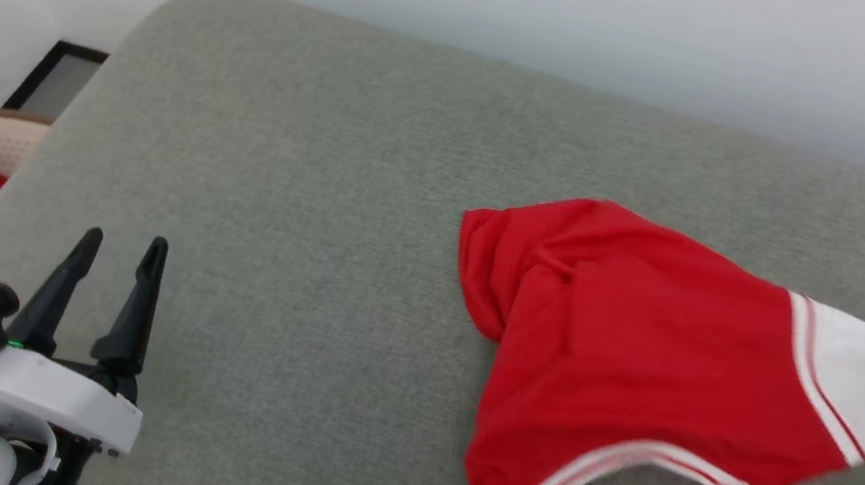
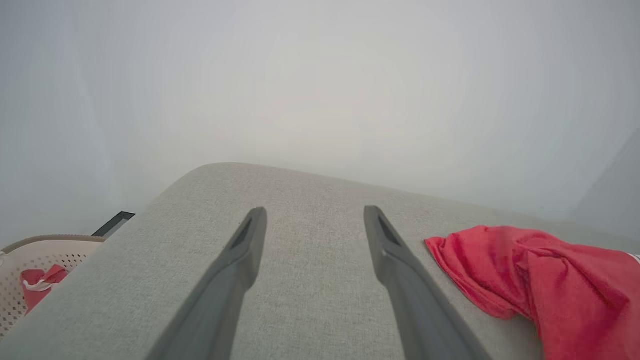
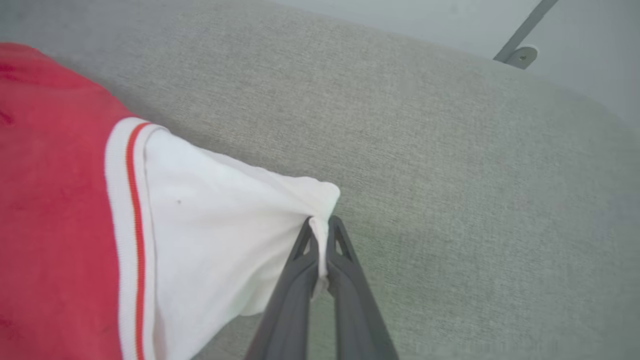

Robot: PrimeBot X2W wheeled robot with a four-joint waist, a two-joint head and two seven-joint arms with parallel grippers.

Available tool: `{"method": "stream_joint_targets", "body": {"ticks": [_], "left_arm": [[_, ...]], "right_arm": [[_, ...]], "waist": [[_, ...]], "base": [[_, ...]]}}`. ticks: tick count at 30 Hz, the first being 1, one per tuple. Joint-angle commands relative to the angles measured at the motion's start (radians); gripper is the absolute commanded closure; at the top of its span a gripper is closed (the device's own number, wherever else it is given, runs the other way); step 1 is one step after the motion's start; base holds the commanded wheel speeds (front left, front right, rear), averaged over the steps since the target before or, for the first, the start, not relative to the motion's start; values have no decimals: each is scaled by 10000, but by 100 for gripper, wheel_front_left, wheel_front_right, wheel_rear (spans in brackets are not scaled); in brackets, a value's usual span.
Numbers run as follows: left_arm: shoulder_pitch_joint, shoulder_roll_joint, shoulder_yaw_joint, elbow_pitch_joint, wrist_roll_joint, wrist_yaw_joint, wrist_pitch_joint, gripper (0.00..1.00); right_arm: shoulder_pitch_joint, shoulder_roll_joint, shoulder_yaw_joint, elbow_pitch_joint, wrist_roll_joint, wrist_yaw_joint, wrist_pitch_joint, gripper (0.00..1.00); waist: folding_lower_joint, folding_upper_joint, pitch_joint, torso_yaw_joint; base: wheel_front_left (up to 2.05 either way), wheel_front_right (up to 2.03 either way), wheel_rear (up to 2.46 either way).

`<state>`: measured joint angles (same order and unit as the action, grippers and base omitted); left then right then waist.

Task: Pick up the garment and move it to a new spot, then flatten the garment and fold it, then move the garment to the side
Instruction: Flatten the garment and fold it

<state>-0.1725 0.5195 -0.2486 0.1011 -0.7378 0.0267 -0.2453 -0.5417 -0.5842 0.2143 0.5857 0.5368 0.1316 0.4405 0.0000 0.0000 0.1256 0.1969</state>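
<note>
Head view: high, looking forward and down across the grey upholstered surface (image 1: 315, 215). Left wrist view: low over that surface, facing the wall (image 2: 320, 75) along the left hand (image 2: 314, 212); shares the garment (image 2: 550, 280) and basket (image 2: 30, 255) with the head view. Right wrist view: close, angled down along the right hand (image 3: 321, 222) onto the garment's white sleeve (image 3: 215, 210).

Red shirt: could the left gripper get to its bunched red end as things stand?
Probably yes. The left gripper is open, and only bare grey cushion lies between it and the red end of the shirt. The right gripper pinches the white sleeve on the far side.
</note>
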Motion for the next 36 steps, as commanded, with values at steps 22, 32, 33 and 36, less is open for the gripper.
{"method": "stream_joint_targets", "body": {"ticks": [22, 32, 33, 36], "left_arm": [[-291, 216, -199, -95, -186, -202, 394, 0], [-857, 693, -508, -433, -614, -514, 1909, 0], [-939, 744, -556, -489, -698, -534, 2165, 0], [-1269, 850, -739, -663, -958, -544, 3009, 0]], "right_arm": [[675, 764, -1865, 1785, -1433, -16, -451, 0], [475, 997, -1457, 958, -1254, -16, -973, 0], [522, 1041, -1474, 818, -1248, -16, -1092, 0], [697, 1192, -1557, 382, -1313, -16, -1489, 0]], "waist": [[0, 0, 66, -462], [0, 0, -389, -1117], [0, 0, -439, -1200], [0, 0, -559, -1446]], "base": [[0, 0, 0], [0, 0, 0], [0, 0, 0], [0, 0, 0]]}}
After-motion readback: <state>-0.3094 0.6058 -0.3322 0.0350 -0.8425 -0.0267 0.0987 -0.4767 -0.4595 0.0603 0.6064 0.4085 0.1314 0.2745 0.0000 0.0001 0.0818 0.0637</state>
